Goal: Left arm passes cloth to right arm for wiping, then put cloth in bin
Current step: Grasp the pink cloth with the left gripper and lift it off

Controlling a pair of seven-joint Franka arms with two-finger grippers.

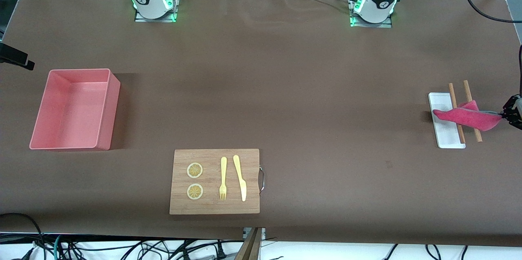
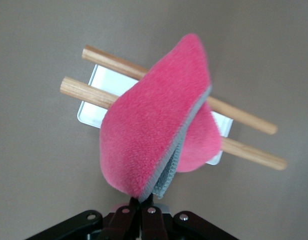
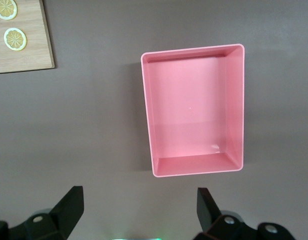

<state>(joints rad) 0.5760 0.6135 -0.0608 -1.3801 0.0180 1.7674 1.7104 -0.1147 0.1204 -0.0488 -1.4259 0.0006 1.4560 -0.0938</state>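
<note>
Gripping one corner of the small fluffy magenta-pink cloth (image 1: 467, 118), the left gripper (image 1: 505, 114) shows in the front view at the left arm's end of the table, its fingers clamped together on the fabric. The cloth hangs in the air above two round wooden sticks (image 1: 461, 110) that rest over a small flat white tray (image 1: 445, 129). Well apart from that tray, toward the right arm's end of the table, sits the salmon-pink rectangular plastic bin (image 1: 73, 110). A wooden cutting board (image 1: 215, 181) lies nearer to the front camera than the bin, carrying two lemon slices (image 1: 195, 181), a yellow fork (image 1: 223, 178) and a yellow knife (image 1: 240, 177).

The left wrist view shows the cloth (image 2: 154, 132) folded, pink face outward with a grey edge, pinched at its corner by the left gripper (image 2: 146, 202) and hanging in the air over both sticks (image 2: 88, 92) and the tray (image 2: 88, 112).

The right wrist view shows the right gripper (image 3: 138, 210) hanging with fingers (image 3: 68, 205) wide apart and holding nothing; the bin (image 3: 194, 112) lies below it on the brown table, with a corner of the board (image 3: 23, 50) beside it.
</note>
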